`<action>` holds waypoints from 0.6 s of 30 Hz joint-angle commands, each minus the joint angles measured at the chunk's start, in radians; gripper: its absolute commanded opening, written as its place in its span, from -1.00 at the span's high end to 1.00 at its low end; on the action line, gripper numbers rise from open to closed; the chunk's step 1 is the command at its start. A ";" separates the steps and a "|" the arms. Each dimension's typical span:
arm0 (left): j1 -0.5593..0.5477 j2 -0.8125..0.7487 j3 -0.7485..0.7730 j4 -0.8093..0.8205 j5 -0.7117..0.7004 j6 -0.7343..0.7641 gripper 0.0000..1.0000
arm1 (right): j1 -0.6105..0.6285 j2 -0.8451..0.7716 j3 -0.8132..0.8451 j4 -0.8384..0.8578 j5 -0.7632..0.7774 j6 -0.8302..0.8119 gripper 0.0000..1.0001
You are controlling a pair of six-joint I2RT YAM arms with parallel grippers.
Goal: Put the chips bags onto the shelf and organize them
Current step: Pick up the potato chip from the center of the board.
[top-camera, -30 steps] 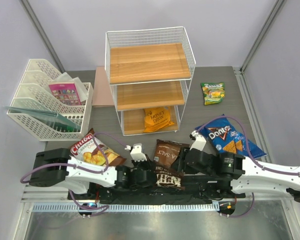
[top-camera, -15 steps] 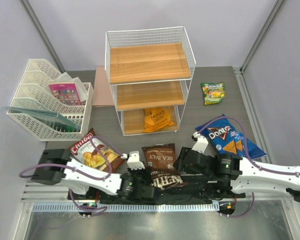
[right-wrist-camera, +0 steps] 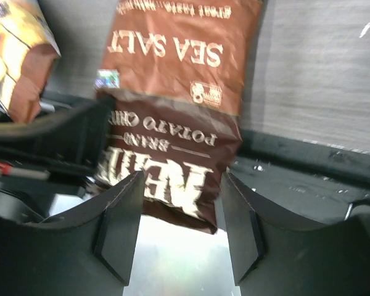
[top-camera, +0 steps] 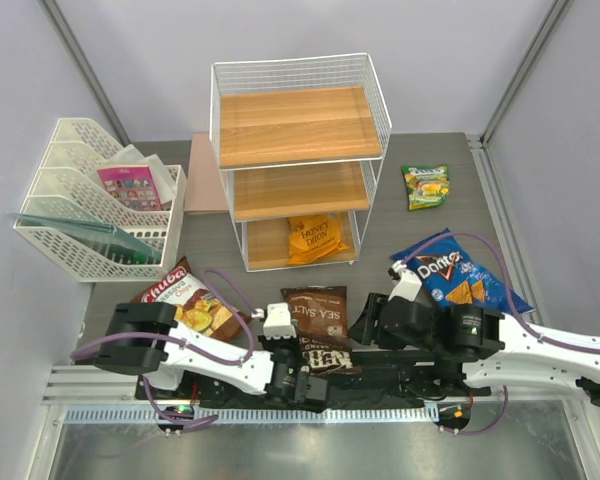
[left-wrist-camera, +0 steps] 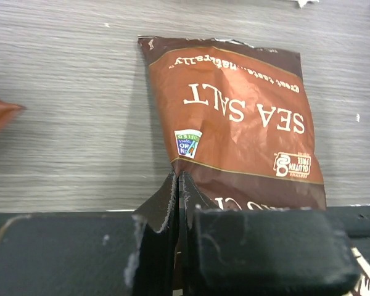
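The dark brown Sea Salt bag (top-camera: 317, 312) (left-wrist-camera: 234, 123) (right-wrist-camera: 179, 74) lies at the table's near edge, its lower end hanging past it. My left gripper (top-camera: 315, 378) (left-wrist-camera: 180, 185) is shut, pinching that bag's lower left edge. My right gripper (top-camera: 365, 335) (right-wrist-camera: 180, 234) is open just right of the bag, the bag's bottom end showing between its fingers without touching them. The shelf (top-camera: 295, 125) stands at the back with the orange Honey Dijon bag (top-camera: 315, 238) on its bottom board. The blue Doritos bag (top-camera: 455, 280), small green-yellow bag (top-camera: 426, 185) and red-lettered bag (top-camera: 185, 300) lie on the table.
A white mesh file tray (top-camera: 95, 205) holding a pink card packet (top-camera: 130, 185) sits at the left. A pink board (top-camera: 205, 175) lies behind the shelf's left side. A black strip (left-wrist-camera: 49, 246) runs along the table's near edge.
The Sea Salt bag has slid left and turned straight. My left gripper has moved left and nearer to the edge with it. The right gripper's jaws opened slightly.
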 commanded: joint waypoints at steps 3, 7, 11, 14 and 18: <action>0.042 -0.071 -0.010 -0.025 -0.102 -0.067 1.00 | 0.028 0.038 0.018 0.109 -0.124 0.003 -0.18; 0.080 -0.117 -0.053 0.154 -0.107 0.149 1.00 | 0.077 0.075 0.012 0.151 -0.089 0.022 -0.18; 0.082 -0.152 -0.104 0.381 -0.053 0.399 1.00 | 0.082 0.097 -0.030 0.117 -0.024 0.053 -0.20; 0.080 -0.168 -0.168 0.731 0.084 0.730 1.00 | 0.080 0.083 -0.091 0.094 0.043 0.099 -0.23; 0.080 -0.123 -0.167 0.983 0.262 0.952 1.00 | 0.080 0.022 -0.140 0.041 0.100 0.153 -0.20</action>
